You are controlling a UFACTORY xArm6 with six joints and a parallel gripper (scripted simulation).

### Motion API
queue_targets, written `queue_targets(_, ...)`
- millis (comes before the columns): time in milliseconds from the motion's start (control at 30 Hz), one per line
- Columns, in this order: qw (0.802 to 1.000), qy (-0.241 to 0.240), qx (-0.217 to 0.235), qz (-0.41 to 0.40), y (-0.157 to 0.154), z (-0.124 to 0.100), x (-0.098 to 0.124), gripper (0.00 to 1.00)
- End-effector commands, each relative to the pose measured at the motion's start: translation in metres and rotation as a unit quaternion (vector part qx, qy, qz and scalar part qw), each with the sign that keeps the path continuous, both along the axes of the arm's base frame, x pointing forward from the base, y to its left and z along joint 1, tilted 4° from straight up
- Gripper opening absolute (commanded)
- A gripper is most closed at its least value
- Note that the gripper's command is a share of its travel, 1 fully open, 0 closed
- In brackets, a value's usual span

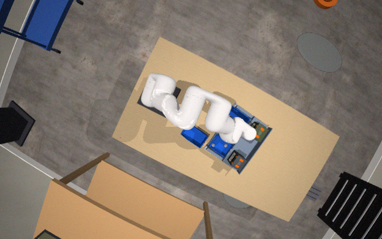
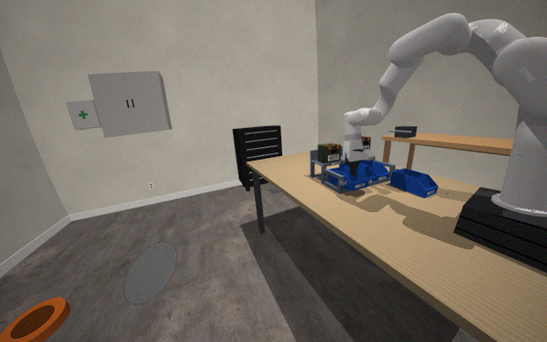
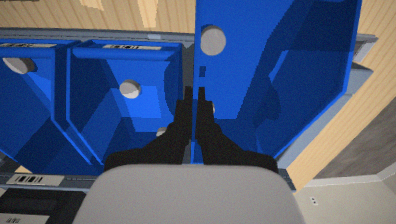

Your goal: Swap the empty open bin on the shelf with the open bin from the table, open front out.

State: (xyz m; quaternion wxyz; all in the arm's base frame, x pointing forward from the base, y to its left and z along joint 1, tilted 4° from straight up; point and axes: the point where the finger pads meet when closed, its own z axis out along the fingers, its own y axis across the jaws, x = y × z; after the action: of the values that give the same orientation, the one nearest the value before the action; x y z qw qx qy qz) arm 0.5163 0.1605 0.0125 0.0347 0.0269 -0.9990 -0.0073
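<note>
My gripper [image 3: 194, 98] [image 2: 355, 168] is shut on the thin side wall of a blue open bin [image 3: 280, 60] [image 1: 242, 114] [image 2: 339, 175]. A grey disc part [image 3: 213, 41] lies inside this bin. The bin is at the end place of the grey shelf [image 3: 320, 135] [image 1: 256, 147] [image 2: 340, 184] and looks nearer the wrist camera than the two bins beside it. Those two blue bins [image 3: 125, 95] [image 3: 25, 95] stand in the shelf with grey parts in them. An empty blue bin [image 1: 194, 136] [image 2: 413, 181] stands upright on the wooden table [image 1: 285, 171] [image 2: 408, 245], just in front of the shelf.
A green box [image 1: 261, 132] [image 2: 329, 153] and a black box with orange marks [image 1: 236, 159] sit on the shelf's upper board behind the bins. The arm's black base [image 2: 518, 232] is on the table's other end. A second table [image 2: 452, 141] stands behind.
</note>
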Motion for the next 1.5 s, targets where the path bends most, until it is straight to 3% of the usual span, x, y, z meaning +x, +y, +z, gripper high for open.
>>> queue_targets(0,1.000,-0.002,0.001,0.000,0.0005,0.0020,0.0017,0.00)
queue_targets(900,1.000,-0.018,0.002,0.000,0.0005,-0.0002,0.0008,0.00)
queue_targets(933,1.000,-0.018,0.002,0.000,0.0005,-0.0002,0.0008,0.10)
queue_targets(1467,1.000,-0.018,0.002,0.000,0.0005,-0.0002,0.0008,0.10)
